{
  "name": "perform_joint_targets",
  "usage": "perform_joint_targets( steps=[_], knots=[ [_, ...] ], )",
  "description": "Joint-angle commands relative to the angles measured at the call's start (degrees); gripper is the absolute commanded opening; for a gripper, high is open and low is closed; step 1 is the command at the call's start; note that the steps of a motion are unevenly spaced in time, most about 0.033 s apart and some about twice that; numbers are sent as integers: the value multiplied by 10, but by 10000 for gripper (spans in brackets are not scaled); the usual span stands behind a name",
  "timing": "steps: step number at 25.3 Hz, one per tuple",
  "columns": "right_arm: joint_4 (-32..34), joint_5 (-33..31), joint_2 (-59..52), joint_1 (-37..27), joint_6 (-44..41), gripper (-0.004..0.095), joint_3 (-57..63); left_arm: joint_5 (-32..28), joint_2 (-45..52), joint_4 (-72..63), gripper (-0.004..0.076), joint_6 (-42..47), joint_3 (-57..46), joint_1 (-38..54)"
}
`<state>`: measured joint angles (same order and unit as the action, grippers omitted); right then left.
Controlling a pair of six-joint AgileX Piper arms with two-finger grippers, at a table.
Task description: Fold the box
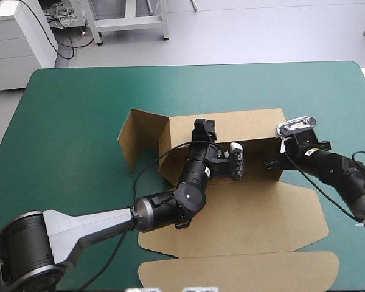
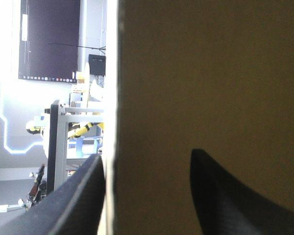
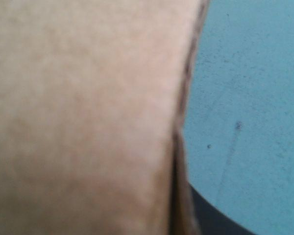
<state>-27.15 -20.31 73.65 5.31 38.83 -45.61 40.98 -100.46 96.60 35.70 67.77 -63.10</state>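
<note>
We see the box (image 1: 249,213) at the middle of the teal-green cover (image 1: 79,109). Its rear wall (image 1: 249,125) is raised, 1 side flap (image 1: 134,140) stands at the left end, and the rest lies flat toward the near edge. The left gripper (image 1: 204,129) is in front of the rear wall, its 2 black fingers (image 2: 83,196) spread with no board between them. The right gripper (image 1: 275,161) is at the wall's right end; we cannot tell whether it is spread or pinching.

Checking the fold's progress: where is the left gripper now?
In the high view, the left gripper is at the raised far wall of the box, with the right gripper at that wall's right end.
</note>
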Motion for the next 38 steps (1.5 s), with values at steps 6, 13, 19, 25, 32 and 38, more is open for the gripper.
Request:
perform_joint_targets(
  steps=[6,13,19,25,32,38],
  knots=[
    [15,-70,-6,9,-36,-6,-11,52,73,14,347,2,42,-70],
    [102,-210,-2,9,-154,-6,-108,109,192,14,1,9,42,-116],
    [120,-361,31,9,-212,-6,-207,103,291,-19,1,9,63,-43],
    [126,-467,106,13,-246,-6,-310,32,334,-238,1,7,77,143],
    [118,-467,208,22,-265,-6,-353,-17,329,-539,1,-104,76,368],
    [99,-375,265,24,-241,-6,-392,-25,317,-776,1,-267,76,513]
  ],
)
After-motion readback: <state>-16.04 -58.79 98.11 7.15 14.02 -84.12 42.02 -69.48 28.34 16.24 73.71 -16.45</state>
